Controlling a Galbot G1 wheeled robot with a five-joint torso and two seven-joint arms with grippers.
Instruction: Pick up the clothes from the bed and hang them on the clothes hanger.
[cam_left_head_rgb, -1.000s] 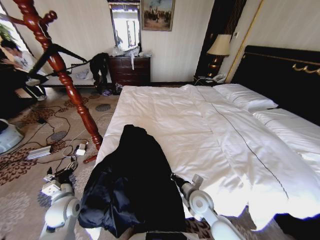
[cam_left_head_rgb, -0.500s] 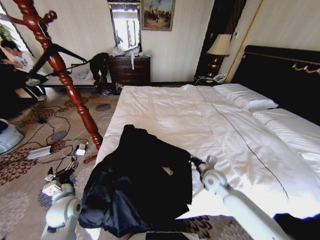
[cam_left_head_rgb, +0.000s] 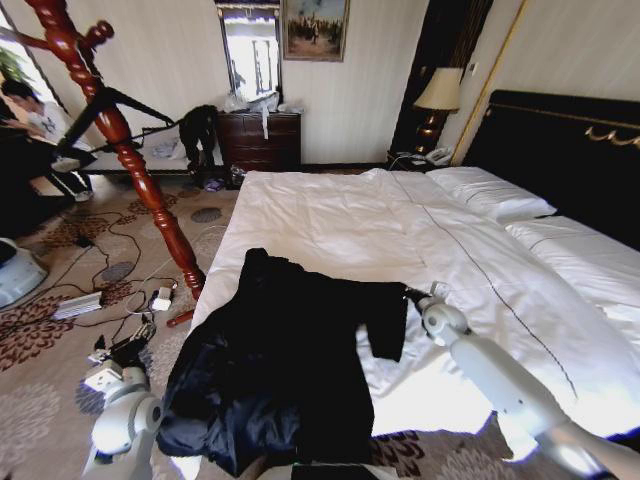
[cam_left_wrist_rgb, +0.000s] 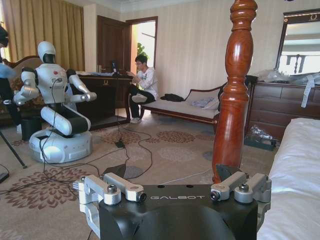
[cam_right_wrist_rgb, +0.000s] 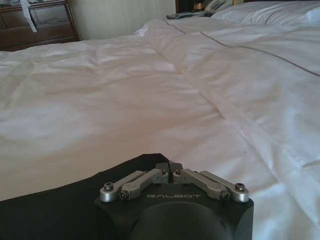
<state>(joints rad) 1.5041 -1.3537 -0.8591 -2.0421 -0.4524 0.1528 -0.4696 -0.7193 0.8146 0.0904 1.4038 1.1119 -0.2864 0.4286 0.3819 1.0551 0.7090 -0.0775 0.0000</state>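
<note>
While the long black coat (cam_left_head_rgb: 275, 365) lies spread across the near left corner of the white bed (cam_left_head_rgb: 470, 290), one sleeve is stretched out to the right, where the right gripper (cam_left_head_rgb: 411, 297) has its fingers clenched on the sleeve's end just above the duvet. Off the bed's left edge, the left gripper (cam_left_wrist_rgb: 175, 192) hangs low with its fingers spread apart and nothing between them, near a red-brown wooden post (cam_left_head_rgb: 120, 130) on the patterned carpet (cam_left_head_rgb: 45, 350).
</note>
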